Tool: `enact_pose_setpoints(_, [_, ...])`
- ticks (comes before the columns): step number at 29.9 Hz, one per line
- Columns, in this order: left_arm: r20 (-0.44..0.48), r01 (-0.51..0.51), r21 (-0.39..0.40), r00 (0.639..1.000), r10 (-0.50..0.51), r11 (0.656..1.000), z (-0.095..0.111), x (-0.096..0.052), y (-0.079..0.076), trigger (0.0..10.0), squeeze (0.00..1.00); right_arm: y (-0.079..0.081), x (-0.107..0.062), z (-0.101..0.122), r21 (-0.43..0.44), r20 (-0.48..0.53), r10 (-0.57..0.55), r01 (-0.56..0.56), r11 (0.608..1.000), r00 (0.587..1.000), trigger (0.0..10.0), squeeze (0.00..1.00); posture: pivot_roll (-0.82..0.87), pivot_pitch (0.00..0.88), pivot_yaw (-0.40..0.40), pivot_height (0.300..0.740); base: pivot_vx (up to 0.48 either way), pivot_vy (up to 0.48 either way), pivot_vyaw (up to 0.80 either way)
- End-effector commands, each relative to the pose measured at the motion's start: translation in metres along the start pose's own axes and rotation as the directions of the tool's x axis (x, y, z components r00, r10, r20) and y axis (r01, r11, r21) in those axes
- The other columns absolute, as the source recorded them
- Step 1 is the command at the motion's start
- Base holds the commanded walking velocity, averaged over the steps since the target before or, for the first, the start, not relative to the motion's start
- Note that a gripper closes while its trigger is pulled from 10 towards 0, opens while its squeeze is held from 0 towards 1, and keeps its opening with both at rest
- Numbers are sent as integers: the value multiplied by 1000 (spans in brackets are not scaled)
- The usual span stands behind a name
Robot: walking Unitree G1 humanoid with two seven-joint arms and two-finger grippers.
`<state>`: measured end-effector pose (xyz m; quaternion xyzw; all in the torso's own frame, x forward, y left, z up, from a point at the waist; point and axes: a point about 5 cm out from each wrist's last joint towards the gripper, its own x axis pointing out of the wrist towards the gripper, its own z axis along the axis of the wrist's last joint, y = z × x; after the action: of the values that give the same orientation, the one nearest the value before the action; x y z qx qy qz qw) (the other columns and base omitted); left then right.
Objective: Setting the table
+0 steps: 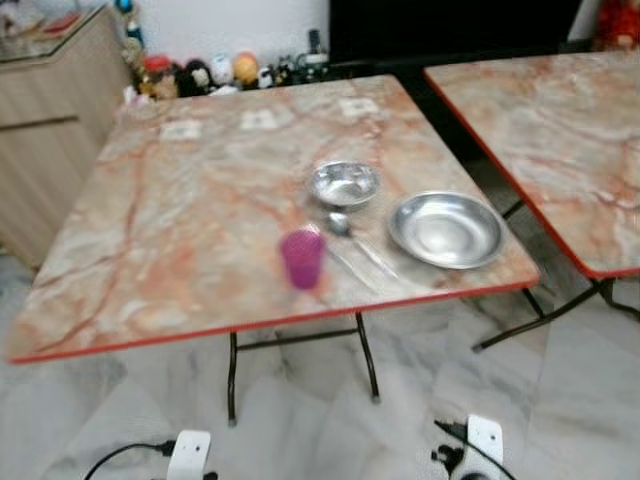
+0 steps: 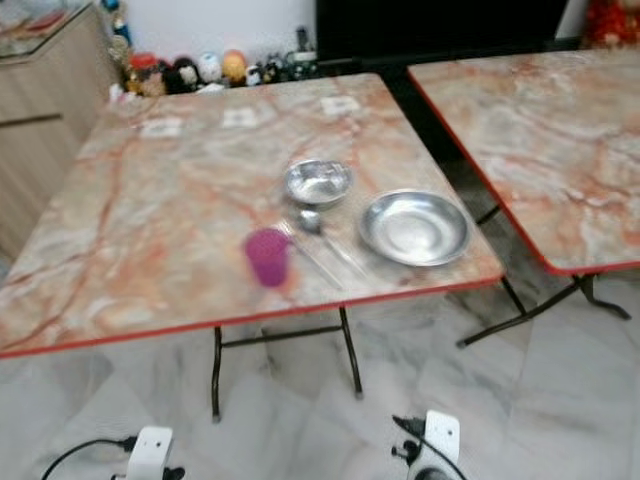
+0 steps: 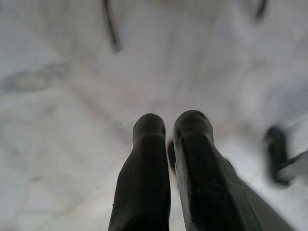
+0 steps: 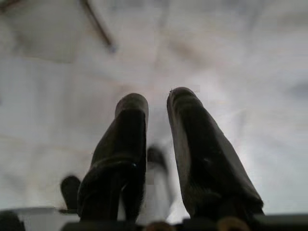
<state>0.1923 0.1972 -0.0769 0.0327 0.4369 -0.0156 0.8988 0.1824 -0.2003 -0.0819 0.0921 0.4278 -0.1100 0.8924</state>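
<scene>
Left eye view: marble table point(image 1: 180, 230) sitting ahead, setting clustering at its 4 o'clock corner. Purple cup point(image 1: 302, 258) standing nearest edge; spoon point(image 1: 352, 240) lying at cup's 2 o'clock, long axis running 11-to-5; small bowl point(image 1: 343, 184) behind it, steel plate point(image 1: 446, 229) beside. Left gripper point(image 3: 168, 130) hanging over floor, fingers nearly closed, empty. Right gripper point(image 4: 156, 108) hanging likewise, fingers narrowly parted, empty. Right arm looking nearer to plate.

A lived-in home dining corner: two marble-patterned folding tables point(image 1: 180, 230) on a pale marble floor point(image 1: 420, 410), small figurines point(image 1: 215, 72) along the wall, a wooden cabinet point(image 1: 50, 110) beside them
</scene>
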Motion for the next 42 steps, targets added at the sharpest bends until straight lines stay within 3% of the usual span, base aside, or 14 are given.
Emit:
enact_pose_setpoints(1, [-51,-34,-3,998,34,999,-14,-4,12,10000,0,10,1,2,0,10,28,-28,1000,1000,10000,0,-100,22,58,740,0,0,0])
enact_pose_setpoints(14, [-50,-39,-14,998,38,999,-13,-5,16,10000,0,7,1,5,-10,20,28,-27,1000,999,10000,0,-111,51,52,740,0,0,0])
enact_pose_setpoints(27, [-53,-61,-39,997,59,997,-18,-10,35,10000,0,8,2,9,-22,44,33,-32,999,999,10000,0,-108,61,42,740,0,0,0])
enact_pose_setpoints(29, [1,-67,-85,998,68,994,-14,-11,38,10000,0,10,2,31,-19,177,33,-31,999,984,10000,0,-105,64,39,740,0,0,0])
enact_pose_setpoints(30, [1,-67,-85,998,68,994,-14,-11,38,10000,0,10,2,31,-19,177,33,-31,999,984,10000,0,-105,64,39,740,0,0,0])
enact_pose_setpoints(34, [25,-76,-95,997,79,993,-12,-11,41,10000,0,22,0,55,-89,329,98,-73,993,939,10000,0,-111,65,36,740,0,0,0])
enact_pose_setpoints(36, [21,-76,-93,997,78,993,-12,-11,40,10000,0,24,-1,62,-77,374,109,-86,993,921,10000,0,-117,66,36,740,0,0,0])
enact_pose_setpoints(40, [22,-54,-84,998,56,995,-12,-8,24,10000,0,26,-7,78,-96,489,127,-92,991,863,10000,0,-124,68,29,740,0,0,0])
enact_pose_setpoints(42, [24,-48,-84,998,50,995,-13,-7,19,10000,0,21,-14,85,-56,577,91,-73,996,811,10000,0,-123,71,22,740,0,0,0])
